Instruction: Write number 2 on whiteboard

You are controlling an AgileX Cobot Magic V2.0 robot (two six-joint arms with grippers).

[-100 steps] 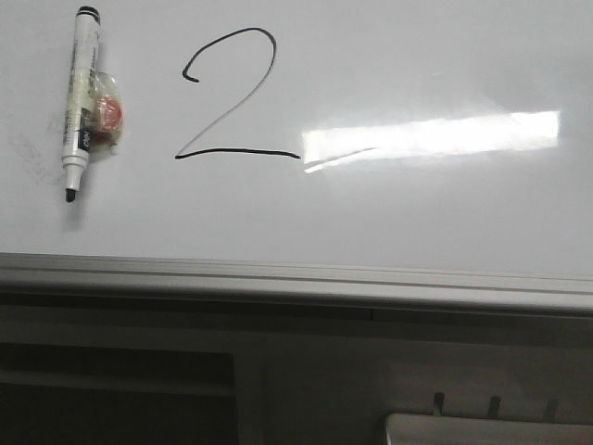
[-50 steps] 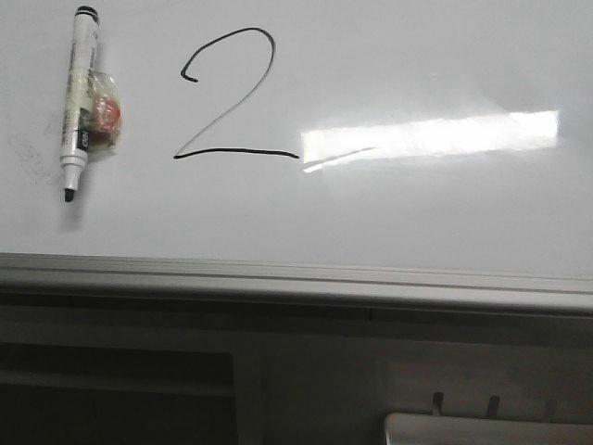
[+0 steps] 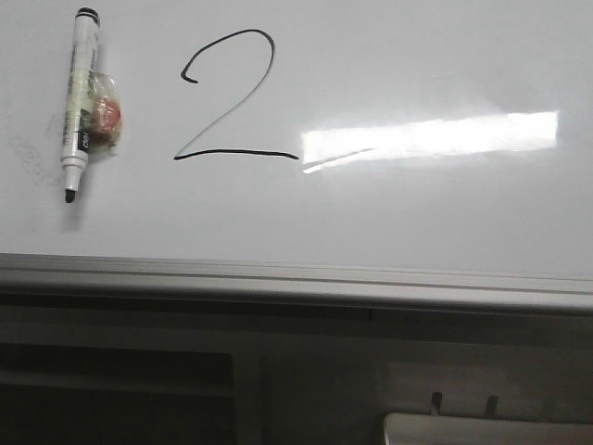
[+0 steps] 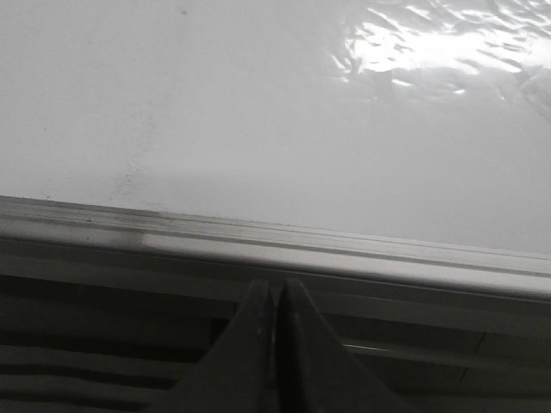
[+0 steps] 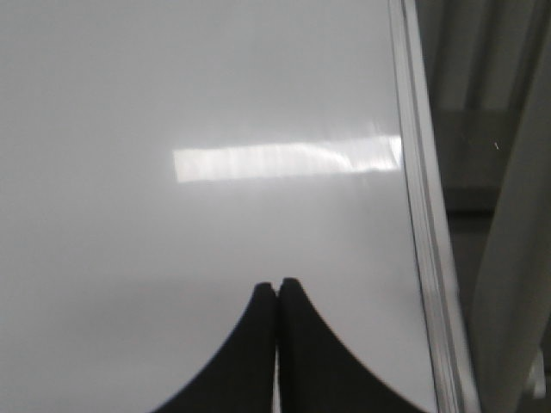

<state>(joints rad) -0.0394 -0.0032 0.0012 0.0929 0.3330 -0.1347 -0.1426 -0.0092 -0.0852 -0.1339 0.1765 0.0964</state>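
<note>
The whiteboard (image 3: 389, 213) fills the front view, with a bright light reflection at its right. A thin black number 2 (image 3: 232, 97) is drawn on its upper left part. A white marker (image 3: 78, 102) with a black tip lies left of the 2, uncapped, tip toward the near edge, with a small clear wrap holding something red (image 3: 107, 116) beside it. My left gripper (image 4: 275, 288) is shut and empty, over the board's grey bottom rail (image 4: 275, 249). My right gripper (image 5: 276, 288) is shut and empty above bare whiteboard (image 5: 198, 103). Neither gripper shows in the front view.
The grey metal rail (image 3: 296, 283) runs along the board's near edge. Below it are dark shelf-like surfaces and a pale tray edge (image 3: 482, 428) at the lower right. The board's side rail (image 5: 422, 215) shows in the right wrist view. Faint grey smudges (image 3: 28, 158) lie left of the marker.
</note>
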